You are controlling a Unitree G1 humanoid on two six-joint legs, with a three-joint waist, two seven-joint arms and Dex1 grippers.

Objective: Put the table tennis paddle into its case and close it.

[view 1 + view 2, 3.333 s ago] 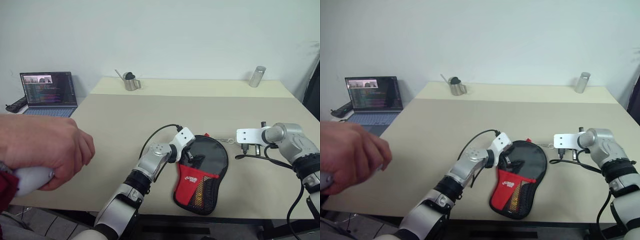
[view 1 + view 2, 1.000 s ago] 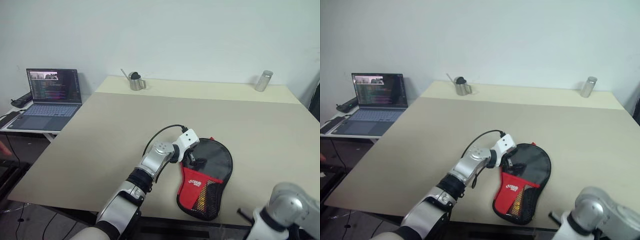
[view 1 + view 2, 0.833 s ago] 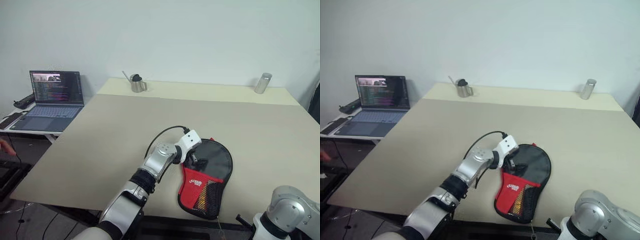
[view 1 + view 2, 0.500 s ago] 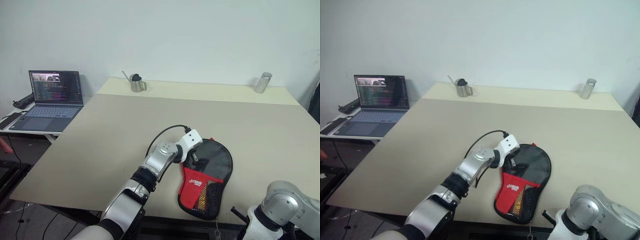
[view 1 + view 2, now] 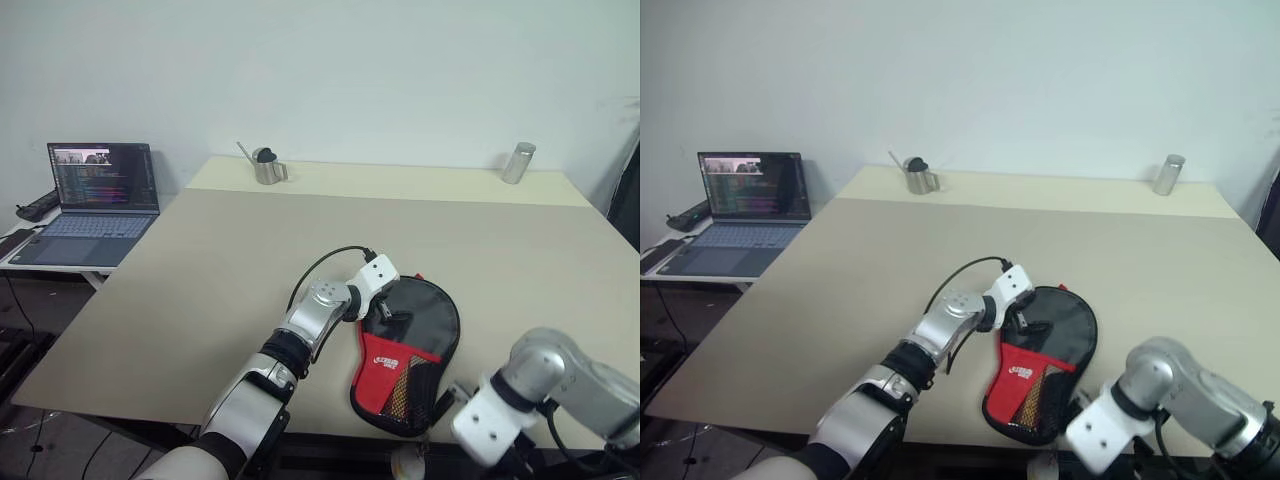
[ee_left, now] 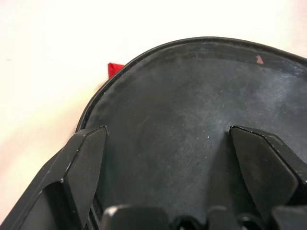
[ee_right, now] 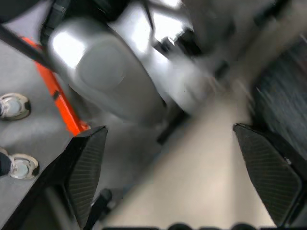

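1. A laptop (image 5: 95,190) stands open on a low side table at the far left, beside the large beige table (image 5: 250,260).
2. At the table's back edge a small metal pitcher (image 5: 264,166) sits towards the left and a metal cup (image 5: 516,162) towards the right.
3. The left gripper (image 5: 384,317) reaches in over the near middle of the table; its two black fingers (image 6: 84,163) stand wide apart over the black face of the case, holding nothing.
4. The case (image 5: 408,352) lies flat near the front edge, its red logo panel and mesh pocket towards the robot; the table tennis paddle cannot be made out apart from it.
5. The right gripper (image 7: 182,182) hangs at the table's front edge beside the case, fingers spread and empty.
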